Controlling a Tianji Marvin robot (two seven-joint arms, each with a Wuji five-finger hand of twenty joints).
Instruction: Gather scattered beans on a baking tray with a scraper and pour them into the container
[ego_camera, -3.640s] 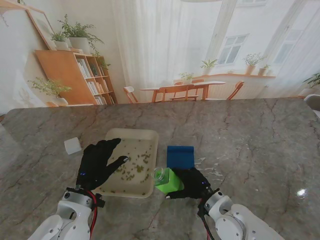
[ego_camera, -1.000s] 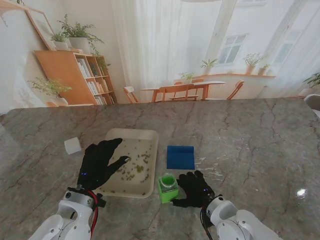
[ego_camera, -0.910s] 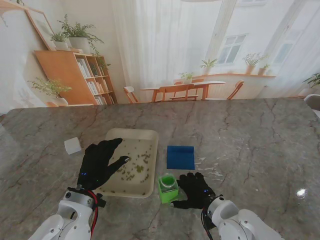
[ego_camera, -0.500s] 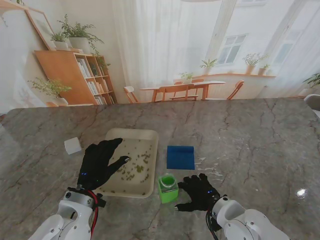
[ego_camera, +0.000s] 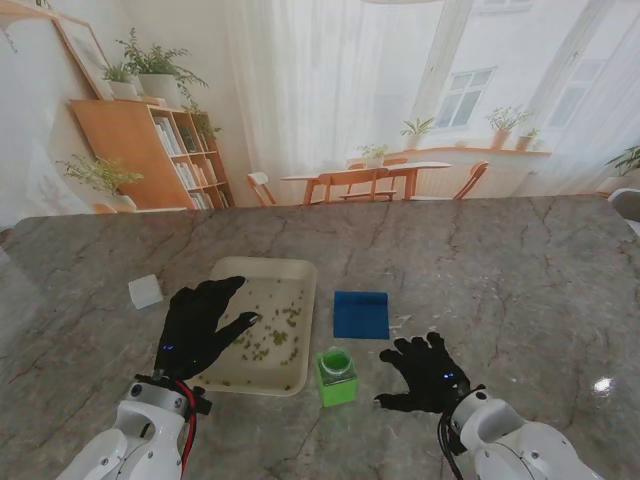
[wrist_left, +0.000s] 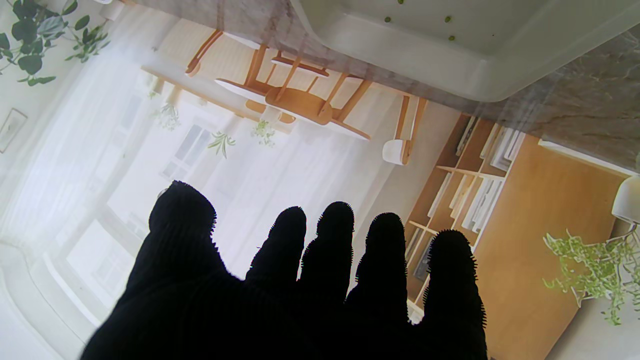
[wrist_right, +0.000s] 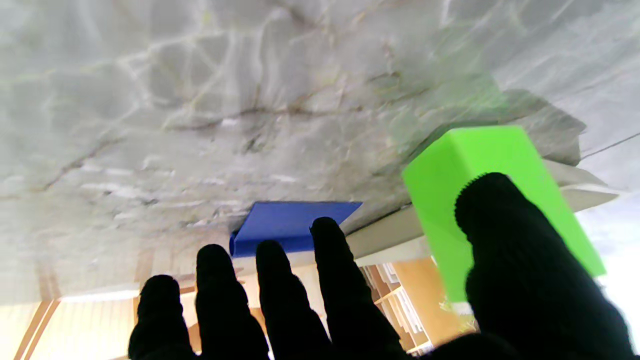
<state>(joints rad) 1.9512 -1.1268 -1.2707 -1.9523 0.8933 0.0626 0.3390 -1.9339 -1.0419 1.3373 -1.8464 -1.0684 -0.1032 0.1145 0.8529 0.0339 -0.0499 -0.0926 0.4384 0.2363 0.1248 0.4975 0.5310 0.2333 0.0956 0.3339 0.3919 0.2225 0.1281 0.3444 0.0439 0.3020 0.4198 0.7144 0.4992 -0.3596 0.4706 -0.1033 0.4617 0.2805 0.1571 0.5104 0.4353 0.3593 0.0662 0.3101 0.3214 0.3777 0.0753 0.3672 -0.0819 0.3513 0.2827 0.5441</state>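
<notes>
A cream baking tray (ego_camera: 228, 273) lies left of centre with green beans (ego_camera: 272, 336) scattered over it. My left hand (ego_camera: 196, 325), in a black glove, hovers open over the tray's near left part, fingers spread. The blue scraper (ego_camera: 361, 314) lies flat on the table just right of the tray. A green container (ego_camera: 336, 375) stands upright at the tray's near right corner. My right hand (ego_camera: 424, 372) is open, fingers apart, holding nothing, to the right of the container and nearer to me than the scraper. The right wrist view shows the container (wrist_right: 480, 180) and the scraper (wrist_right: 290, 227) beyond the fingers (wrist_right: 330, 265).
A small white cube (ego_camera: 145, 291) sits left of the tray. The marble table (ego_camera: 500, 270) stretches far to the right and back. The tray's rim (wrist_left: 425, 60) shows in the left wrist view beyond the fingers.
My right hand set the tilted green container upright, let go of it and moved right, away from it, spreading its fingers. The left hand has stayed still.
</notes>
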